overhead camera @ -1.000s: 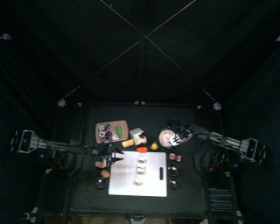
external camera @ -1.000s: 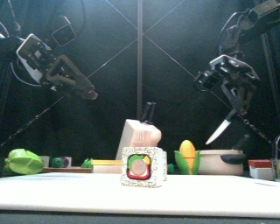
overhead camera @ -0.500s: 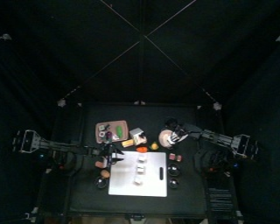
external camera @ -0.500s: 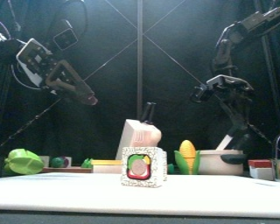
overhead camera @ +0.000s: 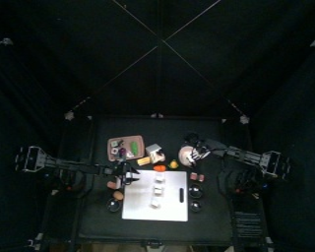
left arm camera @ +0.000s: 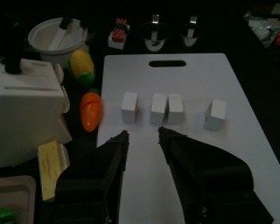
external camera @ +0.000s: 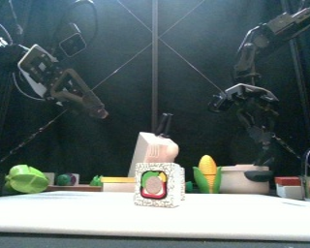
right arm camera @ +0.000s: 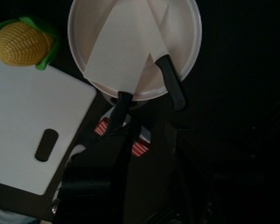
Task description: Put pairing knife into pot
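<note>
The paring knife (right arm camera: 129,54) lay blade-first inside the pot (right arm camera: 178,35), handle over the rim, since the right gripper (external camera: 262,155) above stood open and empty; the left gripper (left arm camera: 143,144) hung wide over the cutting board (left arm camera: 206,87).

The top camera hangs high overhead and looks straight down, so the black table (overhead camera: 154,172) sits small at the picture's centre, with the white cutting board (overhead camera: 160,194) toward 6 o'clock. The front camera sits at table height on the near edge, facing level across, close to a sushi-roll block (external camera: 158,185). The left wrist camera looks steeply down on that same cutting board (left arm camera: 178,122) from near. The right wrist camera looks almost straight down, close above the pot (right arm camera: 136,48); the pot (external camera: 244,178) also appears in the front view at 4 o'clock.
</note>
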`<state>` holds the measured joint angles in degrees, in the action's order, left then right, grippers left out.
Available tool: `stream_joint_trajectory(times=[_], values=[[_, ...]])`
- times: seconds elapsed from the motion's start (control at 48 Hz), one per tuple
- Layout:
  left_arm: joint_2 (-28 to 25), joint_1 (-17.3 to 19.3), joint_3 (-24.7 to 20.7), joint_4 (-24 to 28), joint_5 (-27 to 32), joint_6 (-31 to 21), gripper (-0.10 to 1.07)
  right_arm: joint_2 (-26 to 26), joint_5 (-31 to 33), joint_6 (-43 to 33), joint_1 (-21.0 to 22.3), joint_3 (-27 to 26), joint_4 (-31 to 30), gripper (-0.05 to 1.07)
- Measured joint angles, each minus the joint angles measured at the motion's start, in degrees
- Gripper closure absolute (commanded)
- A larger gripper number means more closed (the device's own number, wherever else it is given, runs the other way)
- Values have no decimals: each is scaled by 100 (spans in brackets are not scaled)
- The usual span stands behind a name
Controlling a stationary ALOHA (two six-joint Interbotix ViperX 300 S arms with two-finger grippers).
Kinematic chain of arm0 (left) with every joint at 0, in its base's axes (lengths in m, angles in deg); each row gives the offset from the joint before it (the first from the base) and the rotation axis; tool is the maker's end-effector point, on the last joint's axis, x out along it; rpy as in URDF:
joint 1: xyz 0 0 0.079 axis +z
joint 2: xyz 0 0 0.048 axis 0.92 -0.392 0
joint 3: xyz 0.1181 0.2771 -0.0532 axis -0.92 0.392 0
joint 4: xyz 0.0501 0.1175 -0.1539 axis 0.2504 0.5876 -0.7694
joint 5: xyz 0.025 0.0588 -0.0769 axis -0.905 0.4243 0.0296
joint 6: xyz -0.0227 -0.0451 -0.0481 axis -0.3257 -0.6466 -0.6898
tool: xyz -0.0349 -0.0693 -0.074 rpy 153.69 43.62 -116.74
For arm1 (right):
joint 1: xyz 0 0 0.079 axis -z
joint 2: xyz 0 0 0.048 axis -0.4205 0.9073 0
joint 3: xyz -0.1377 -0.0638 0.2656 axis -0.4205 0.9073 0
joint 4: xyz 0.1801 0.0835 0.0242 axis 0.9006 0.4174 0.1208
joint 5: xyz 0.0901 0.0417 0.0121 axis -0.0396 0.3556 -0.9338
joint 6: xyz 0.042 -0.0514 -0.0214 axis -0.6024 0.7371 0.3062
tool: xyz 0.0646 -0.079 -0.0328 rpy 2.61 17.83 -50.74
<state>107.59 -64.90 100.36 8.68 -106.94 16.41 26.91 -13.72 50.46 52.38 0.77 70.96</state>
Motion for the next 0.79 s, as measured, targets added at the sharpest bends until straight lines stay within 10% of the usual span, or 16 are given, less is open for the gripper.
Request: stream_joint_trajectory(times=[0.792], values=[[-62,0,53,9,0,0,23,-202,-237,79,-501,44,-185,25]])
